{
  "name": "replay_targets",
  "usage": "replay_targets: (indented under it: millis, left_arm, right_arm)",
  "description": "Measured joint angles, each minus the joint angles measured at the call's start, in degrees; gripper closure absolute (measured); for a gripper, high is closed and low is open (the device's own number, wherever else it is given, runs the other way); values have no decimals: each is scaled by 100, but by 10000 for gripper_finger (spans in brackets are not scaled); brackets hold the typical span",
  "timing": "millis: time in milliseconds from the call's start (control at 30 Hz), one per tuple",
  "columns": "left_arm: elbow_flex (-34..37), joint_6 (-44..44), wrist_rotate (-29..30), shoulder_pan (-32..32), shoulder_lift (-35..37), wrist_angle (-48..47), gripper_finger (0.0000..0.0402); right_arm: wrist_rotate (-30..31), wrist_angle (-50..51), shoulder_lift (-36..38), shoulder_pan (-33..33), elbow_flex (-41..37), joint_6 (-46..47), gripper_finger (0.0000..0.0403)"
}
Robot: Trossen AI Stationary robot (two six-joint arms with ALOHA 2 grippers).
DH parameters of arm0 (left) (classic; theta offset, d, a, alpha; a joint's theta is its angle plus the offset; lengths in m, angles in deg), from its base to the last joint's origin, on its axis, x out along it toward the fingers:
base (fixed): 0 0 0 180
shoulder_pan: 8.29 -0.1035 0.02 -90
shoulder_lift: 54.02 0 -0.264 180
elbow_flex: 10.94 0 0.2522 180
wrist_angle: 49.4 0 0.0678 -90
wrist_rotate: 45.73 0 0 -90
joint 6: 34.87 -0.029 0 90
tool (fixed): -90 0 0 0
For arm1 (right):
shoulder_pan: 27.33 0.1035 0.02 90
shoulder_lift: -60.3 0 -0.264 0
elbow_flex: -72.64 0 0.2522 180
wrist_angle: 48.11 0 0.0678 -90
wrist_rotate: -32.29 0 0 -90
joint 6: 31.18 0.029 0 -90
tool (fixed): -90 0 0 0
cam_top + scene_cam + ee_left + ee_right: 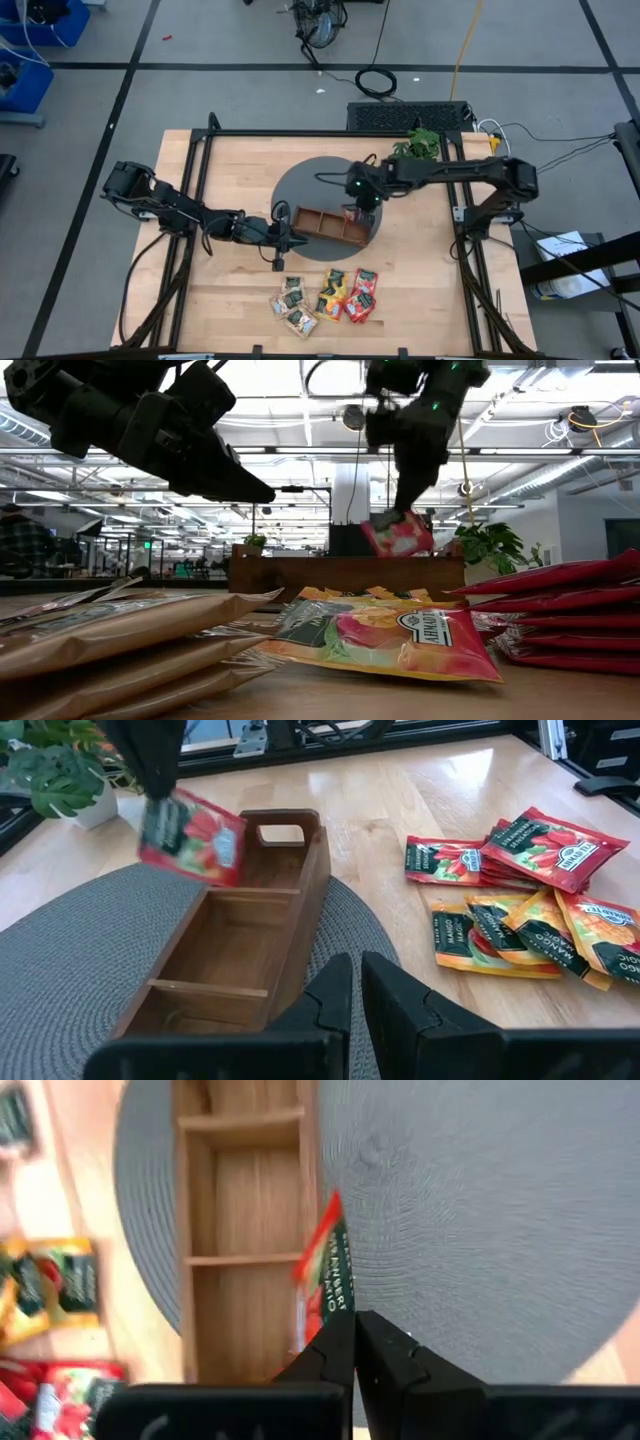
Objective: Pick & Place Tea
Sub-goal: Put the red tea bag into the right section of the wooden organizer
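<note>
The bench [230, 300] has a pale wooden top and stands on a grey floor [250, 100] crossed by dark lines. A coiled black cable [376, 82] and a yellow cable [466, 40] lie on the floor behind it, with blue bins [30, 50] at the far left. In the low view, a large open room stretches back under a ceiling of long strip lights [300, 452], pipes and a white column [350, 495].
</note>
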Motion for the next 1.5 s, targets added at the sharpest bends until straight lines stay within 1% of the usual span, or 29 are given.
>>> replay_targets:
  millis: [100,200,400,500,633,800,967,1033,1100,1167,1500]
  left_arm:
    - [1,31,1,1,0,-4,366]
    - [1,85,1,11,0,-4,366]
    - [2,102,1,13,0,26,366]
    - [4,86,1,11,0,94,366]
    - [4,-11,1,0,0,155,366]
    - [4,-37,12,-7,0,153,366]
    - [4,-39,12,-7,0,151,366]
    - [4,-37,12,-7,0,146,366]
    - [4,-37,12,-7,0,137,366]
    - [4,-37,12,-7,0,112,366]
    - [4,-24,15,-7,0,91,366]
  right_arm:
    - [428,-266,345,229,-282,396,402]
    - [860,-810,721,480,-834,773,403]
    - [866,-2428,1458,729,-2210,1304,403]
    - [860,-2938,1636,770,-2669,1405,403]
    - [876,-2966,1661,777,-2873,1315,403]
    - [1006,-2961,1609,780,-2887,1232,403]
    - [1006,-2971,1613,780,-2917,1247,403]
    - [908,-2971,1613,778,-2940,1227,400]
    - [656,-2970,1613,777,-2959,1224,391]
    - [547,-2946,1613,782,-2972,1228,376]
    - [580,-2966,1666,780,-2972,1159,267]
